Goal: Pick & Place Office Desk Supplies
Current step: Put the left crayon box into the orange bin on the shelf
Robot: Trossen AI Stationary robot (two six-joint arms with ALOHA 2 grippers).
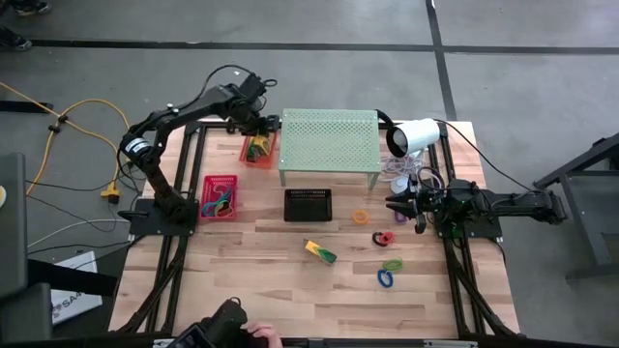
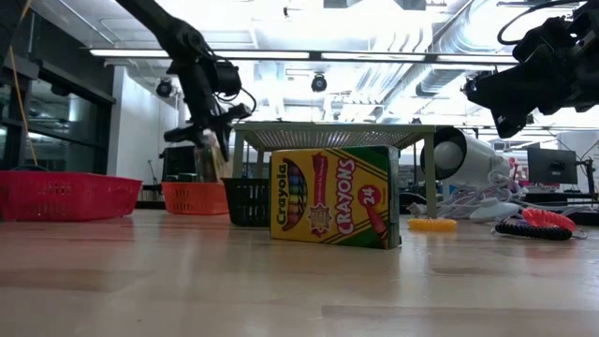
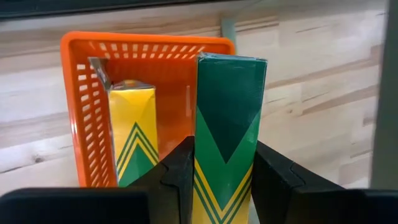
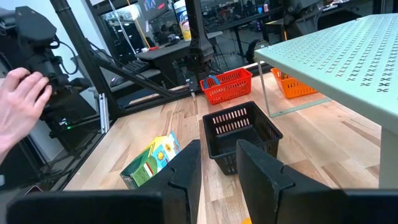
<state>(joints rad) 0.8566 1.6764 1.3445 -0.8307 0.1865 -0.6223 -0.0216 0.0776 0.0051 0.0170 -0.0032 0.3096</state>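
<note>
My left gripper (image 3: 225, 163) hangs over the orange basket (image 1: 258, 150) at the table's far left and is shut on a green-and-yellow crayon box (image 3: 229, 106). A second crayon box (image 3: 132, 124) stands inside that basket. A third (image 1: 320, 251) lies flat on the table's middle and shows near the middle of the low view (image 2: 337, 195). Orange (image 1: 361, 217), red (image 1: 384, 238), green (image 1: 393, 264) and blue (image 1: 386, 278) loops lie on the wood near my right gripper (image 1: 397, 205). That gripper is open, holds nothing (image 4: 217, 171), and hovers at the right. My left gripper pinches the crayon box between its two fingers (image 3: 180, 168), one on each long side near the box's yellow striped end (image 3: 217, 186). The fingers come from above and lie along the box. Its green end (image 3: 230, 81) points down over the basket's rim; whether it touches the basket, I cannot tell.
A pale-green perforated shelf (image 1: 329, 140) stands at the far middle, with a white lamp-like device (image 1: 414, 136) and cables to its right. A black basket (image 1: 308, 204) sits before the shelf, a red basket (image 1: 219, 196) with loops at the left. A person's hand (image 4: 22, 99) shows beyond the near edge.
</note>
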